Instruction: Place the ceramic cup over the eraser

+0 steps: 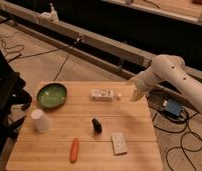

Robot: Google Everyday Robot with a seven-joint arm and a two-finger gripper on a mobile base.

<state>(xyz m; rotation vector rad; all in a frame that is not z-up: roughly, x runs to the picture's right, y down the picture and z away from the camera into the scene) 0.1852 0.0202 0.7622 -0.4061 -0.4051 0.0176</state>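
The ceramic cup [40, 120] is a small plain white tapered cup standing upside down near the table's left edge, below the green bowl. The eraser [96, 125] is a small black stubby block near the middle of the wooden table [64, 155]. My gripper [136, 93] hangs at the end of the white arm [169, 75] over the table's far right edge, well to the right of both cup and eraser. It holds nothing that I can see.
A green bowl [52, 95] sits at the far left. A small bottle with a white label lies at the far middle, a flat grey-white block [119, 143] at the front right, an orange carrot [74, 150] at the front. Cables and a blue box [171, 107] lie on the floor.
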